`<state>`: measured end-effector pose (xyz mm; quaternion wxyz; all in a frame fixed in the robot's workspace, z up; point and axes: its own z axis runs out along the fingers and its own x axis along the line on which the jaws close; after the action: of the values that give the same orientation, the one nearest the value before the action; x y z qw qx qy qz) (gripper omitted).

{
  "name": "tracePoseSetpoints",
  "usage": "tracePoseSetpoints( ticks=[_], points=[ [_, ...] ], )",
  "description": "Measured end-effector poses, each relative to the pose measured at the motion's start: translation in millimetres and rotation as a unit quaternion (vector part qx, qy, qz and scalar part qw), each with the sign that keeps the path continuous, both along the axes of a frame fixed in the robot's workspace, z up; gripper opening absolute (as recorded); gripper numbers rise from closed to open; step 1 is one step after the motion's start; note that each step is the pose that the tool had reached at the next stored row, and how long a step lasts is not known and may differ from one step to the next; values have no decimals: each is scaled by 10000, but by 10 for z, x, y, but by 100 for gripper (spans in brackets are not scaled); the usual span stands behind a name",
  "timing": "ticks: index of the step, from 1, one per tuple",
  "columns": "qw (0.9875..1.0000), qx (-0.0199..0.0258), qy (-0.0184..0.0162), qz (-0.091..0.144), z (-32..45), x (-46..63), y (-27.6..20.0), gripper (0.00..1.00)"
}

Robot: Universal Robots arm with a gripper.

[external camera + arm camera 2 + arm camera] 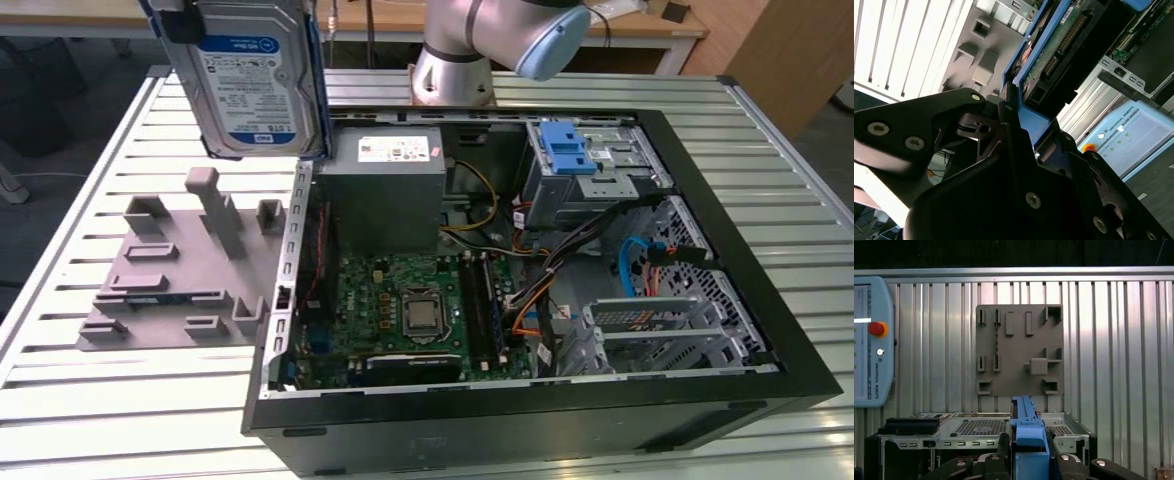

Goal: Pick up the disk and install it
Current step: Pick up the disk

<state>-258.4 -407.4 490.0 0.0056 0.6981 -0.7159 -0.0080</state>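
The disk (254,80) is a silver hard drive with a blue-and-white label and a blue carrier frame. In the exterior view it hangs upright in the air, above the open case's wall on that view's left. My gripper (1030,452) is shut on the disk's blue frame (1027,422), with a black finger (1003,446) on each side. In the second wrist view the gripper (1031,132) clamps the frame edge, and the disk's green circuit-board side (1064,35) faces the camera.
The open computer case (747,380) lies on the slatted metal table, with a motherboard (414,300), a grey power supply box (387,190) and a drive cage with a blue latch (567,150). A grey fixture plate (174,270) lies beside it. A teach pendant (869,340) rests on the table.
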Motion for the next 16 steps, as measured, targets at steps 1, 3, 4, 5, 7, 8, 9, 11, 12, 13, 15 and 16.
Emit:
tracePoseSetpoints(
  ticks=[1,3,4,5,7,8,9,11,12,13,15,16],
  points=[
    [10000,0,0,0,0,10,-1,36],
    [10000,0,0,-1,0,29,-4,36],
    [10000,0,0,-1,0,40,-6,36],
    [10000,0,0,0,0,49,-8,36],
    [10000,0,0,-1,0,70,-13,36],
    [10000,0,0,-1,1,80,-16,36],
    [10000,0,0,-1,0,89,-19,36],
    [10000,0,0,-1,0,109,-24,36],
    [10000,0,0,-1,0,119,-27,36],
    [10000,0,0,-1,0,129,-30,36],
    [10000,0,0,-1,0,148,-35,36],
    [10000,0,0,-1,0,157,-38,36]
  ],
)
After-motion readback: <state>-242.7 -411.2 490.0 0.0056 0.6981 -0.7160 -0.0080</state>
